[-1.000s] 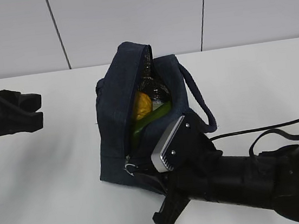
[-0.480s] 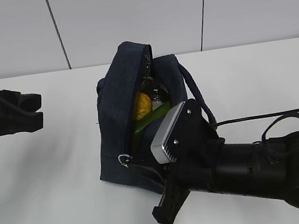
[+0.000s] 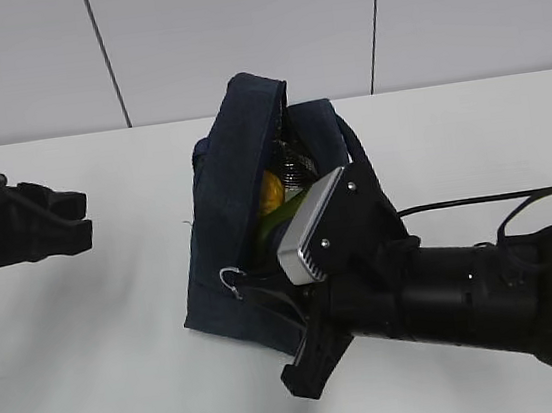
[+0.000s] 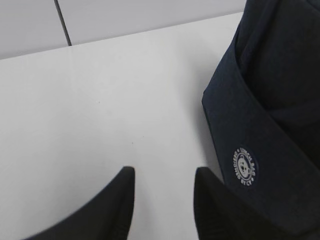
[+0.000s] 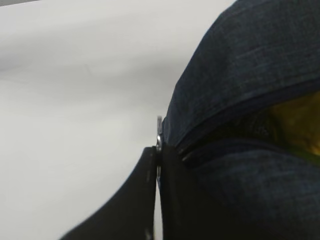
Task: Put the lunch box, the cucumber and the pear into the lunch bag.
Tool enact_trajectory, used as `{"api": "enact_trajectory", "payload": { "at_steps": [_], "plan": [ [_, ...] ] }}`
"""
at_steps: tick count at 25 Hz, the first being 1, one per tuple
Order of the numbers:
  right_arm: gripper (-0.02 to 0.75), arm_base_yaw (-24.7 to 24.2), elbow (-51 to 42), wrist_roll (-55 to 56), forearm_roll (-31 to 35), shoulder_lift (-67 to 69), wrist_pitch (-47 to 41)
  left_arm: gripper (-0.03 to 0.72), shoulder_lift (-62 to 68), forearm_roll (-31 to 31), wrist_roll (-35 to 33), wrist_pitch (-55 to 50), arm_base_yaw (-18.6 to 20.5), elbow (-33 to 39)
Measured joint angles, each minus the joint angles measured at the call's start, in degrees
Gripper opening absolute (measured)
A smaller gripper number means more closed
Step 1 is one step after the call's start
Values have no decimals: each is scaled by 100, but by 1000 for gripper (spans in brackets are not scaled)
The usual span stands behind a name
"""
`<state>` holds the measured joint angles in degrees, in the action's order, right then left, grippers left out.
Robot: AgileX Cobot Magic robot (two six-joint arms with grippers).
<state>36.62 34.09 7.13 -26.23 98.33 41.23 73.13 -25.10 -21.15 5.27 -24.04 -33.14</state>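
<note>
On my exterior feed the dark navy fabric lunch bag [image 3: 235,242] stands upright on the smooth white bench [image 3: 97,390], its zip gaping along the front edge. Through the slit I see the lumpy yellow pear [image 3: 270,193], a strip of the smooth dark green cucumber [image 3: 280,218] just below it, and above them something glassy that may be the clear lunch box [image 3: 295,169]; I cannot tell for sure. A small metal ring pull [image 3: 231,281] hangs at the low end of the zip, where my right tool [image 3: 257,294] reaches in under its silver-edged black wrist housing. The left tool [image 3: 81,220] hovers well apart at the left, over bare bench. In my left wrist feed the two matte black fingers [image 4: 112,210] stand parted with nothing between them, just beside the bag's woven side panel with its small white round logo [image 4: 244,167]. In my right wrist feed the fingers are pressed together on the ring pull [image 5: 159,136] at the denim-like seam, yellow showing inside.
</note>
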Motion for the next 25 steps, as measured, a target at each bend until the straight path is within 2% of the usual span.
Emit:
{"api": "enact_trajectory", "payload": {
  "at_steps": [5, 10, 15, 17, 21, 25],
  "plan": [
    [0, 0, 141, 3, 0, 0, -115, 242, 0, 96, 0, -173, 0, 0],
    [0, 0, 165, 3, -24, -13, -320, 242, 50, 619, 0, -156, 0, 0],
    [0, 0, 165, 3, -36, -13, -321, 242, 90, 64, 0, -42, -5, 0],
    [0, 0, 165, 3, -36, -13, -329, 242, 90, 44, 0, -12, -5, 0],
    [0, 0, 165, 3, -36, -13, -342, 242, 90, 610, 0, -227, -50, 0],
    [0, 0, 165, 3, -45, -13, -400, 242, 90, 748, 0, -359, -210, 0]
  ]
}}
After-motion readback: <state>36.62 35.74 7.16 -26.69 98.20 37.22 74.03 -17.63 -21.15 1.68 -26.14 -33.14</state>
